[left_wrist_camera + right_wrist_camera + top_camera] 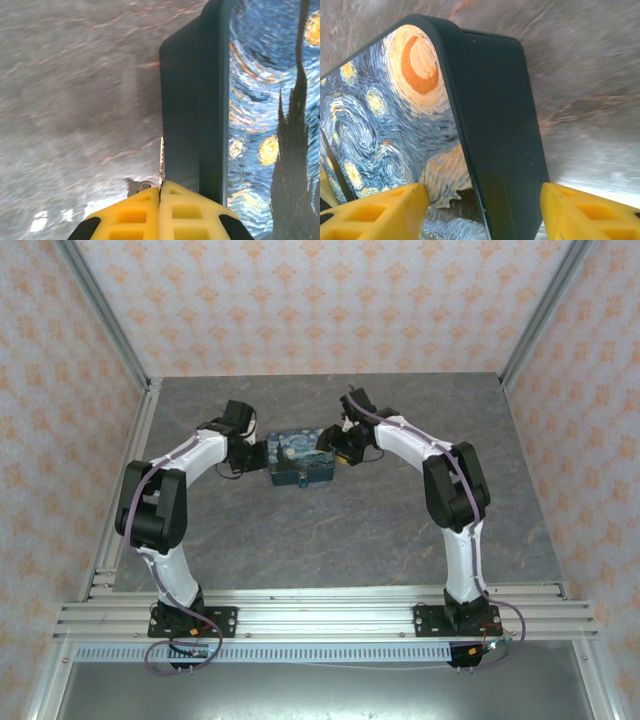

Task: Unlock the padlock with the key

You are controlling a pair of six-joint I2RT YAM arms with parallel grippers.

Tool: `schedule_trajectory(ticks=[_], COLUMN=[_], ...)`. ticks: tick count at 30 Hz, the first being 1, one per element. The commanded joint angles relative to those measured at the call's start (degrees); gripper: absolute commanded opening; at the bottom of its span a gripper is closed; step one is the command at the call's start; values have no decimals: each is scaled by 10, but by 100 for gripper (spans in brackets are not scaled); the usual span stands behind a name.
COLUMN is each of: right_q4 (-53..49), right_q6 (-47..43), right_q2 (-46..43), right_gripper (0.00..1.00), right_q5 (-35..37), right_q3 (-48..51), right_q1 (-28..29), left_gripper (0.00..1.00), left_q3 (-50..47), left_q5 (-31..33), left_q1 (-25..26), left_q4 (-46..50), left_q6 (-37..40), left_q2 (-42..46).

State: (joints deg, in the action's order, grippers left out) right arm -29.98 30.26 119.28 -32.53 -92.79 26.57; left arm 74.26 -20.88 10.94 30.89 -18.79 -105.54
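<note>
**A:** What about the box?

**B:** The rectangular tin box with the swirling blue-and-yellow night-sky lid and dark teal walls (300, 460) lies flat on the grey marbled desk (350, 540). Its lid is closed, so the inside is hidden.

**A:** And the key?

**B:** The thin, dull-metal toothed key (161, 162) is nipped in the left pincer (160, 187), whose yellow fingers are pressed together on it. Its long axis runs straight out from the fingertips, tip pointing away from the wrist, just beside the tin's dark side wall. A small wire ring (145, 186) shows at its base. From above, that pincer (258, 455) points at the tin's left end.

**A:** The padlock?

**B:** The small teal-blue padlock (300, 481) sits against the tin's near wall. It is too small to tell which way it points.

**A:** The other side?

**B:** The right pincer (485, 200) stands fairly wide, straddling the tin's edge. One yellow finger (385, 210) is over the lid and the other (585, 210) is outside the wall. I cannot tell whether they touch it.
</note>
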Motion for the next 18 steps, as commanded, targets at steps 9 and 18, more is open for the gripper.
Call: schedule_trajectory(ticks=[9, 18], right_q4=[-29, 1], right_q6=[-37, -45], right_q2=[-108, -249], right_gripper=[62, 63], right_q5=[22, 93], right_q3=[112, 205], right_q1=[-77, -49], left_gripper=[0, 0], left_q3=[114, 44], left_q5=[-17, -11], left_q1=[80, 74], left_q4=[-14, -32], left_q6=[-38, -11], left_q2=[-66, 20])
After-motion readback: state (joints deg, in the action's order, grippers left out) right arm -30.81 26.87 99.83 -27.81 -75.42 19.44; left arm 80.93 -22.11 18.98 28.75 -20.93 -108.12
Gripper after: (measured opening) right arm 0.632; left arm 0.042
